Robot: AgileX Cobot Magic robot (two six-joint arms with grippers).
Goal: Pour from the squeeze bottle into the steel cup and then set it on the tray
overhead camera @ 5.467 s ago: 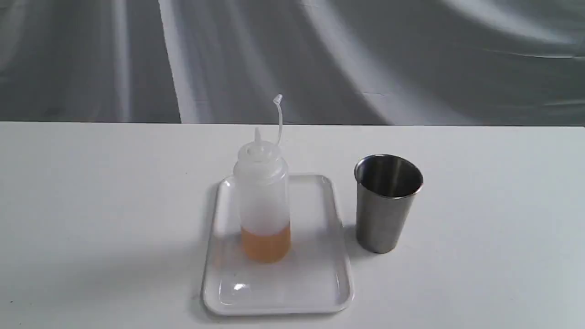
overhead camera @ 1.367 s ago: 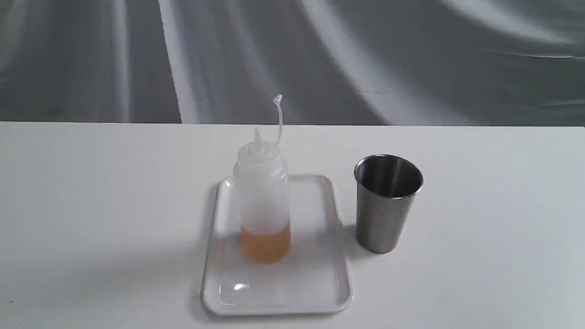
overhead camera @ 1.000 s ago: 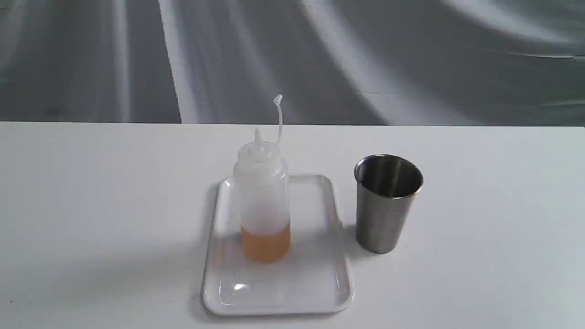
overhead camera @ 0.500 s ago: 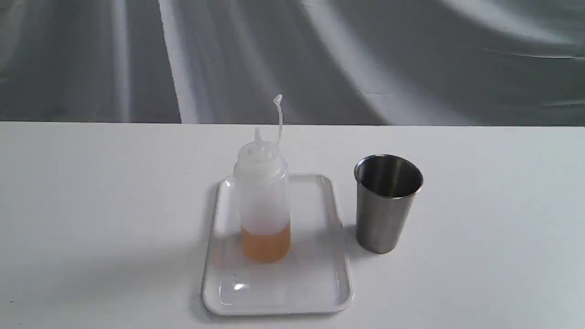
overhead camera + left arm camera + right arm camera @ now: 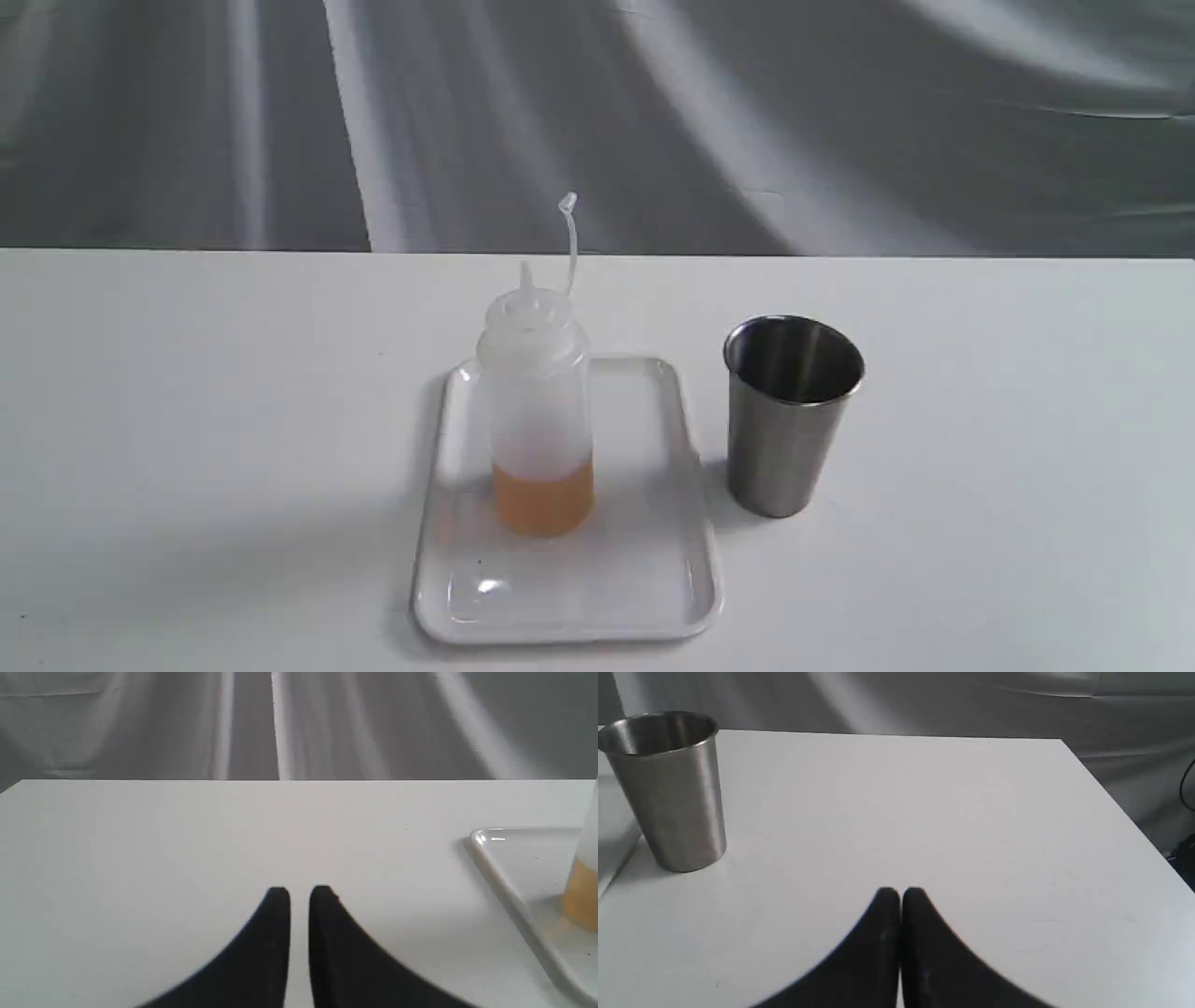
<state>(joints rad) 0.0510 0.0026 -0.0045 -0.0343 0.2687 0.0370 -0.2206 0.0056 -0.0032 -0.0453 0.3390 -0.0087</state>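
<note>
The squeeze bottle (image 5: 537,411) stands upright on the white tray (image 5: 653,579) at the table's middle, amber liquid low inside, its cap strap sticking up. To its right the steel cup (image 5: 789,415) stands upright on the table. Neither gripper shows in the exterior view. In the left wrist view my left gripper (image 5: 300,893) is nearly shut and holds nothing, above bare table, with the tray (image 5: 504,882) rim and an edge of the squeeze bottle (image 5: 581,896) off to one side. In the right wrist view my right gripper (image 5: 900,893) is shut and holds nothing, apart from the steel cup (image 5: 670,793).
A white table (image 5: 187,420) carries everything, with a grey draped cloth (image 5: 597,121) behind it. In the right wrist view the table's side edge (image 5: 1120,802) drops off, with dark cables beyond it.
</note>
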